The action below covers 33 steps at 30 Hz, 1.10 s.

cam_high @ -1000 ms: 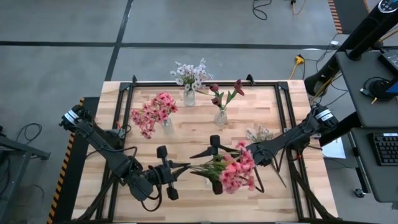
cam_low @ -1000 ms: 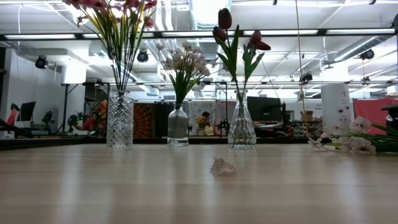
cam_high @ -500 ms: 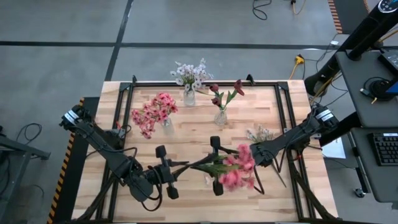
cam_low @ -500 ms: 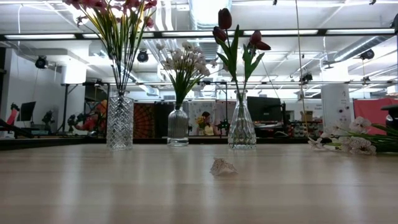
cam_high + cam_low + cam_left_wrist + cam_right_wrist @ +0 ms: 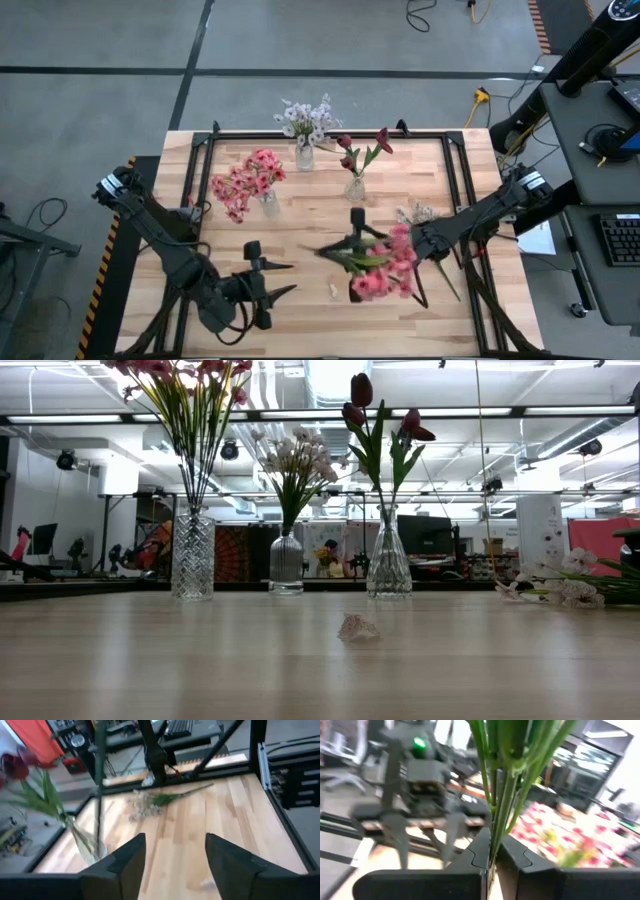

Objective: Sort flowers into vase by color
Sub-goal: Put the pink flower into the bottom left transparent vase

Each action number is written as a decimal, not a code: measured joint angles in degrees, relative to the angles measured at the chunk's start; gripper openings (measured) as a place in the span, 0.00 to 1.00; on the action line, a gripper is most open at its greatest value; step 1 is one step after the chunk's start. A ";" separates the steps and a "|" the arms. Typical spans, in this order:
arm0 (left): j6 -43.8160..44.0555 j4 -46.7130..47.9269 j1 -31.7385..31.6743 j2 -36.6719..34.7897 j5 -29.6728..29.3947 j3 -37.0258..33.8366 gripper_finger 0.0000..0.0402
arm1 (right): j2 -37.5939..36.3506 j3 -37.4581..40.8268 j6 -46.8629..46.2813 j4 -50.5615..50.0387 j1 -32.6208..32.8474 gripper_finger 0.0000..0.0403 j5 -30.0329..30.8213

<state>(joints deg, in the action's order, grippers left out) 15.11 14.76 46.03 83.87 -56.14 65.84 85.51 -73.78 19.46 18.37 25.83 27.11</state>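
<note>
No writing or brand legible anywhere. Nearest the front edge, left gripper (image 5: 268, 279) well above the table (image 5: 300, 225), fingers (image 5: 127, 865) parted with bare wood between them, holding nothing. To its right, a small pale scrap (image 5: 358, 628) lying on the wood. Further right, right gripper (image 5: 420, 243) with fingers (image 5: 470, 855) pinched tight on green stalks, carrying a pink bunch (image 5: 385, 268) above the table's front right, blossoms blurred, leaves pointing toward the left arm. Just behind that gripper, a white sprig (image 5: 418, 214) lying flat on the wood, near the right edge. Past the middle, three glass vases: pink blossoms (image 5: 245, 182) in the left vase (image 5: 192, 555), dark red tulips (image 5: 362, 150) in the right vase (image 5: 388, 560), white-lilac blossoms (image 5: 308, 119) in the rear vase (image 5: 286, 563) close to the far edge. All three vases upright and well apart. Beyond the table, grey floor with cables, and at the far right a desk with a keyboard (image 5: 620, 238).
</note>
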 joint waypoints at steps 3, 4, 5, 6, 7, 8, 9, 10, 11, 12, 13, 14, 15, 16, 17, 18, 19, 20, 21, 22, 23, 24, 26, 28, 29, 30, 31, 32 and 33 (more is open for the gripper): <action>6.78 7.49 1.01 -1.50 -0.09 0.00 0.51 | -0.79 0.00 -1.33 -3.15 -0.91 0.03 2.04; 9.31 10.03 1.24 -1.76 -0.11 0.00 0.51 | -0.85 0.00 -2.15 -3.94 -1.40 0.03 1.92; 11.60 12.57 1.49 -2.04 -0.07 0.00 0.51 | -0.87 0.00 -2.73 -4.50 -2.04 0.03 1.49; 13.95 14.97 1.63 -2.32 -0.06 0.00 0.51 | -0.87 0.00 -3.34 -5.08 -2.74 0.03 1.41; 16.13 17.01 1.76 -2.59 -0.11 0.00 0.51 | -0.87 0.00 -3.80 -5.61 -3.54 0.03 1.41; 18.02 19.15 1.89 -2.90 -0.13 0.00 0.51 | -0.85 0.00 -4.43 -6.15 -4.42 0.03 1.39; 19.52 21.12 1.97 -3.14 -0.14 0.00 0.50 | -0.55 0.00 -4.90 -6.38 -5.35 0.03 1.34; 20.46 22.72 2.07 -3.33 -0.13 0.00 0.50 | -0.39 0.00 -5.26 -6.44 -6.25 0.03 1.23; 20.76 23.86 2.12 -3.59 -0.09 0.00 0.49 | -0.29 0.02 -5.54 -6.87 -7.06 0.03 0.92; 20.76 24.67 2.22 -4.03 -0.08 0.00 0.49 | -0.22 0.04 -5.97 -7.47 -8.03 0.03 0.00; 20.20 25.07 2.37 -4.71 -0.09 0.00 0.49 | 0.17 0.04 -6.52 -7.59 -8.99 0.03 -1.56; 18.92 25.23 2.55 -5.58 -0.09 0.00 0.48 | 0.57 0.03 -7.44 -7.17 -10.16 0.03 -3.29; 17.41 25.12 2.70 -6.51 -0.05 0.00 0.48 | 0.73 0.02 -8.17 -7.34 -11.00 0.03 -4.85; 15.67 25.19 2.93 -7.48 0.11 0.00 0.48 | 0.85 0.06 -8.50 -7.57 -11.80 0.03 -6.18; 14.26 25.48 3.25 -8.63 0.27 0.00 0.48 | 1.33 0.07 -8.66 -7.36 -12.60 0.03 -7.57; 12.83 25.89 3.63 -9.89 0.41 0.00 0.48 | 1.98 0.06 -8.84 -6.25 -13.21 0.03 -8.17; 11.47 26.15 3.99 -11.23 0.42 0.00 0.48 | 2.30 0.04 -8.94 -5.54 -13.65 0.03 -8.40; 9.93 26.27 4.32 -12.57 0.41 0.00 0.48 | 2.72 0.04 -8.74 -5.41 -13.91 0.03 -8.45; 8.48 26.41 4.69 -13.90 0.41 0.00 0.48 | 3.41 0.04 -8.11 -4.28 -14.08 0.03 -8.45; 7.06 26.41 5.14 -15.12 0.41 -0.16 0.48 | 4.07 0.04 -7.67 -2.59 -14.20 0.03 -8.49; 5.67 26.76 5.58 -16.31 0.42 -0.58 0.48 | 4.36 0.04 -7.11 -2.01 -14.25 0.03 -8.52; 4.73 27.56 5.84 -17.52 0.47 -1.07 0.48 | 4.68 0.08 -6.57 -1.43 -14.44 0.03 -8.54; 4.21 29.23 6.15 -19.91 0.64 -2.41 0.48 | 5.68 0.03 -5.95 1.63 -15.05 0.03 -8.68; 4.55 31.08 6.15 -22.68 0.62 -4.88 0.48 | 6.45 0.02 -5.34 2.72 -16.24 0.03 -8.89; 5.17 31.58 6.15 -24.00 0.61 -6.28 0.48 | 7.08 -0.05 -5.33 3.49 -17.10 0.03 -9.34; 5.86 31.72 6.11 -25.27 0.61 -7.73 0.48 | 7.59 -0.22 -5.38 3.37 -17.93 0.03 -9.42; 6.75 31.74 6.11 -26.69 0.57 -9.23 0.48 | 8.24 -0.45 -5.40 2.93 -18.72 0.03 -9.52; 8.01 31.76 6.09 -27.96 0.14 -10.74 0.48 | 8.96 -0.81 -5.38 2.98 -19.55 0.03 -9.52; 9.72 31.73 6.09 -29.05 -0.18 -12.00 0.48 | 9.62 -1.13 -5.35 3.00 -20.25 0.03 -9.55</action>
<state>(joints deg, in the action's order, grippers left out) 24.83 46.49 52.12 54.82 -56.32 53.85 95.14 -74.91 14.11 21.36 5.58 17.56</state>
